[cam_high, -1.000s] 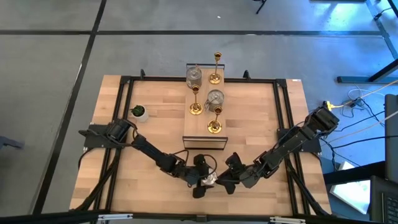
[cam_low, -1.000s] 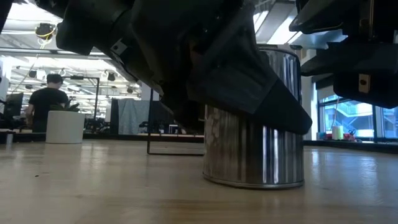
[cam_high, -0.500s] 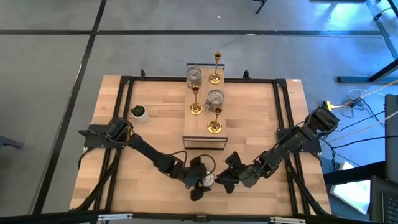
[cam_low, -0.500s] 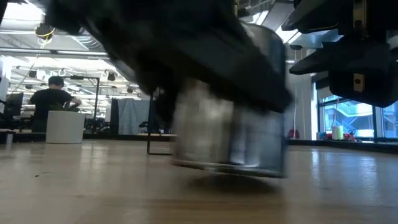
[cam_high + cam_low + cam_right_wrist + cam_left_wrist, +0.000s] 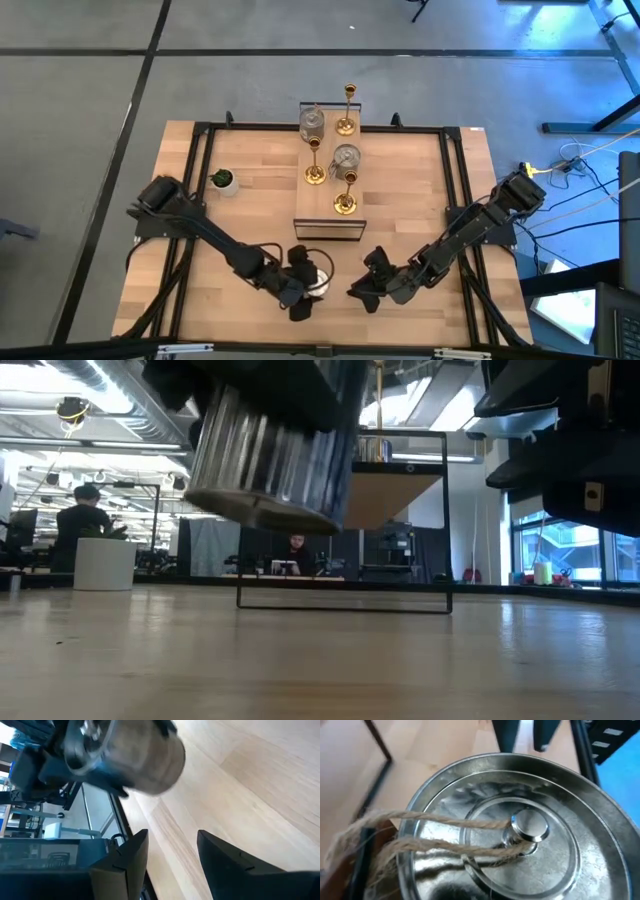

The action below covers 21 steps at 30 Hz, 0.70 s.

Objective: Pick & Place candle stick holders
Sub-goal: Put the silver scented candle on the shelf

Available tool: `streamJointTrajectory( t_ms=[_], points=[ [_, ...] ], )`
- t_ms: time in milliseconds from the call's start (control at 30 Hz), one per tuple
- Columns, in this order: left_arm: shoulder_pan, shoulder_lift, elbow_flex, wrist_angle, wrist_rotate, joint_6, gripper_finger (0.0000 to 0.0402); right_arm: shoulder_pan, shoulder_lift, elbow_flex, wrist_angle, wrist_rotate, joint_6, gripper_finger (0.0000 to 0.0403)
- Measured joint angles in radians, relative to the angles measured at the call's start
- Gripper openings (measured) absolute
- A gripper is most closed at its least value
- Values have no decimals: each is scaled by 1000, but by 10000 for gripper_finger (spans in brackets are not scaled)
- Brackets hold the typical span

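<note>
**Silver holder lifted off the table in the left gripper**

The left gripper (image 5: 300,285) is at the near edge of the table (image 5: 410,200), just in front of the black wire stand (image 5: 330,228). It holds a squat silver holder (image 5: 316,277) between its fingers, which are spread wide around the round body. In the low view the holder (image 5: 275,450) hangs tilted, its base clear of the wood with open air beneath it, and the dark gripper covers its top. The left wrist view looks straight down on its lid (image 5: 520,830), where strands of twine (image 5: 435,840) run to a small central knob (image 5: 530,826).

The right gripper (image 5: 366,291) sits near the holder, to its right, apart from it and low over the table. Its fingers (image 5: 230,865) are partly apart with nothing between them; bare wood shows in the gap. In its wrist view the held holder (image 5: 135,755) is seen farther off, in the other arm's grip.

The rest of the set stands on the stand's shelf toward the far side: three gold candlesticks (image 5: 315,165) (image 5: 345,195) (image 5: 347,112) and two more silver holders (image 5: 346,157) (image 5: 312,123). A small white pot (image 5: 224,182) with a plant sits near the table's left edge.

One person sits at a desk and another stands in the room behind (image 5: 75,520).
</note>
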Motion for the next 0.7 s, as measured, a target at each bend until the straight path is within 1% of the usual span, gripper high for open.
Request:
streamJointTrajectory(
  t_ms=[133,333,600,700],
  points=[
    [3,-54,0,-42,-7,12,358,0,0,0,-12,-3,0,175],
    [2,-120,1,-189,-42,38,358,0,0,0,-28,-3,0,175],
    [2,-206,1,-262,-93,53,358,0,0,0,-37,-4,9,174],
    [7,-265,0,-290,-138,46,358,0,0,0,-40,-6,8,174]
  ],
)
